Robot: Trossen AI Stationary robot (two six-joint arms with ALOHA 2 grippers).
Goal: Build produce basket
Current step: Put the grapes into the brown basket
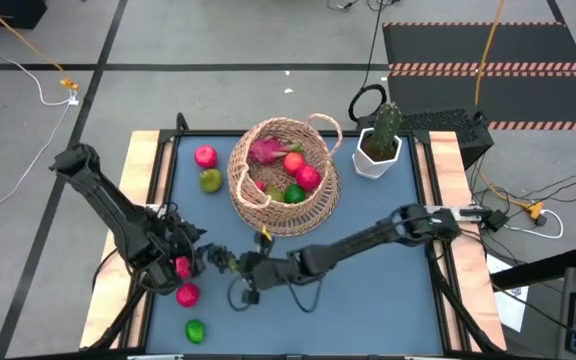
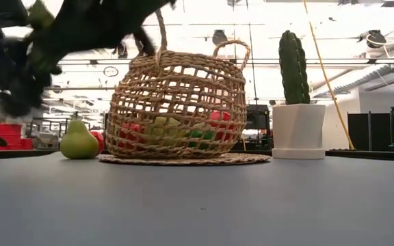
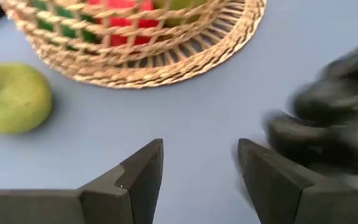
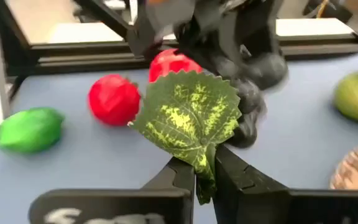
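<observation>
R end effector (image 4: 205,177) clamped on grape-bunch leaf (image 4: 188,115); L end effector (image 3: 201,163) open, empty, nr basket (image 3: 166,56).

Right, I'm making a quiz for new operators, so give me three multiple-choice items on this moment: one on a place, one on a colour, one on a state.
1. Relative to the round tan woven wicker basket, the white hexagonal cactus pot stands:
A. inside it
B. beside it, towards the right arm's side
C. underneath it

2. The small toy fruit nearest the front left corner of the blue-grey table is:
A. green
B. red
C. purple

3. The right claw is:
A. open and empty
B. shut on a red apple
C. shut on the mottled green leaf of the dark grape bunch

Key:
1 B, the high view shows the pot on the table next to the basket.
2 A, it is a green lime.
3 C, the right wrist view shows the leaf pinched between the fingers.
</observation>
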